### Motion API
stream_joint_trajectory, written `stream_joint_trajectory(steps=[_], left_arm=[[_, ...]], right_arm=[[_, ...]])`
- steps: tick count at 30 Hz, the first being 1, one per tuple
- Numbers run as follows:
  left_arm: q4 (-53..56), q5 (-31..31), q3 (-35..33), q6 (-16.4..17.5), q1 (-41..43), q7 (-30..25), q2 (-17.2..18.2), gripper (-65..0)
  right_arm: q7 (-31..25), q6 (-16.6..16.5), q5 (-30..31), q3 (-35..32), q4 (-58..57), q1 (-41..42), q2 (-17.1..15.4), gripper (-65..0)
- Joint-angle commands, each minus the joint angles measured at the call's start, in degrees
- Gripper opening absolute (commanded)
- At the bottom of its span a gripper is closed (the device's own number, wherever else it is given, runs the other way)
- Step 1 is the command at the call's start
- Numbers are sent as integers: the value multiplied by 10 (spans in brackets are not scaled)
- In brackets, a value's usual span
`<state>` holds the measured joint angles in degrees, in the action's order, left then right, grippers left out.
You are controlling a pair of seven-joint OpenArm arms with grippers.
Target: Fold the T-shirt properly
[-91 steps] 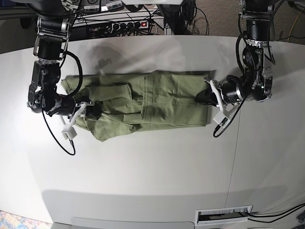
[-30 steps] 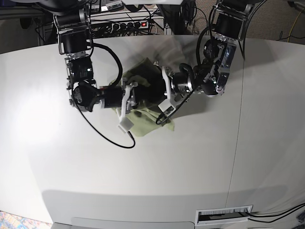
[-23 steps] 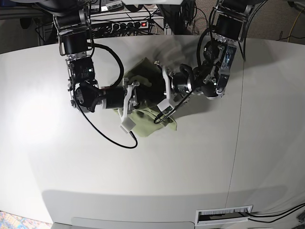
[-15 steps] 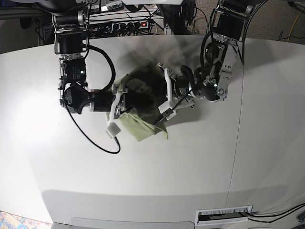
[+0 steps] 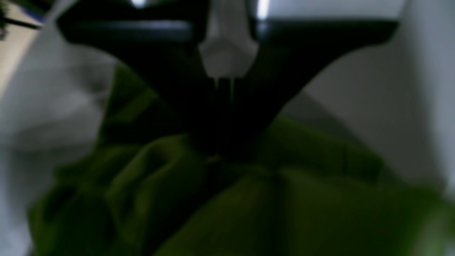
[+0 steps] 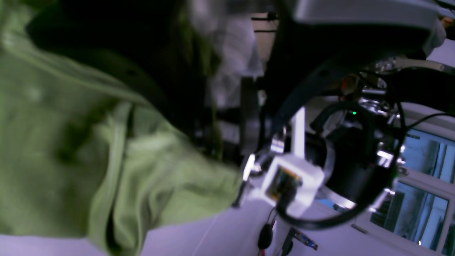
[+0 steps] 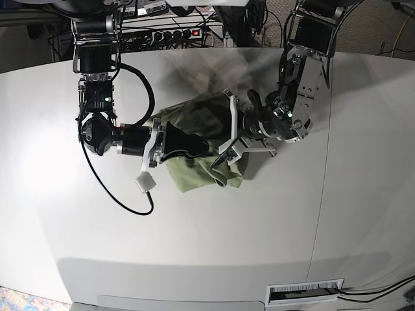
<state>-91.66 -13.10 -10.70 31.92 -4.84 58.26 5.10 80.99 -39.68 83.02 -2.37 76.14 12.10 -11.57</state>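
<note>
Left end effector point(image 7: 224, 139) clamped shut; right end effector point(image 7: 188, 146) parted.

The T-shirt point(image 7: 201, 165) is soft matt cotton-looking cloth, all rumpled, stitched hems showing up close; the table point(image 7: 214, 246) is smooth pale stuff with a dull sheen; both arms look like black semi-gloss metal or plastic, white plastic camera block point(image 7: 144, 183) near 8 o'clock.
</note>
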Motion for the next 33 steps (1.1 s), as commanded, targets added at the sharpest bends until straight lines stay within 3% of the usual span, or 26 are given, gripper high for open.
stream_joint_trajectory(steps=[1,5,9,16,21,27,33], left_arm=[[-12,16,1,-11,-10,-3,-2,-650],[-19,102,1,-47,-10,-3,-1,-650],[-23,146,0,-85,-10,-9,16,-650],[-34,191,0,-122,-10,-14,65,-650],[-36,118,0,-127,-7,-48,79,-650],[-36,-36,-1,-60,-7,-89,79,-650],[-36,-43,0,-49,-7,-92,79,-650]], right_arm=[[-10,-3,20,2,11,17,-3,-503],[-10,-3,20,2,11,33,-3,-503],[-10,-3,20,2,11,52,-4,-503],[-10,-3,20,31,11,68,-5,-504],[-10,-3,-54,43,11,68,-5,-504],[-10,-3,-198,42,11,68,-5,-548],[-10,-3,-272,42,11,68,-5,-634]])
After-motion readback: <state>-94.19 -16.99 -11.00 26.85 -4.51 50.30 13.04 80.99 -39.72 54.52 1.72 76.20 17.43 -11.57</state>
